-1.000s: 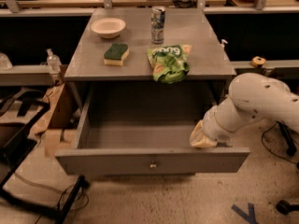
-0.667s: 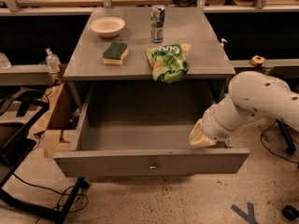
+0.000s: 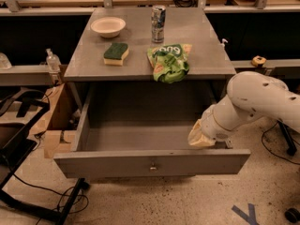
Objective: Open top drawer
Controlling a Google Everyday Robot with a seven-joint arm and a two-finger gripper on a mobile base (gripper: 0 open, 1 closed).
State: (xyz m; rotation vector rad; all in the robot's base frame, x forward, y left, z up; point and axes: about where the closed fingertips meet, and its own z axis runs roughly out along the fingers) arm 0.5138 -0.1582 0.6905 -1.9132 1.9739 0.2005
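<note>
The top drawer (image 3: pixel 151 162) is a wide grey wooden drawer with a small round metal knob (image 3: pixel 152 166) at the centre of its front. It stands pulled far out from under the grey table, and its deep box is empty. My white arm (image 3: pixel 255 104) reaches in from the right. My gripper (image 3: pixel 202 137) is at the drawer's right side, just behind the front panel, at the inside right corner. Its tip is tan and points down and left into the box.
On the grey tabletop (image 3: pixel 197 36) lie a white bowl (image 3: pixel 108 26), a green-and-yellow sponge (image 3: pixel 116 53), a drink can (image 3: pixel 158 17) and a green chip bag (image 3: pixel 169 61). A cardboard box (image 3: pixel 55 121) and black cables (image 3: pixel 42 191) are at the left. Shelving runs behind.
The drawer front has not moved. My arm and gripper have not moved either, staying at the right inner corner.
</note>
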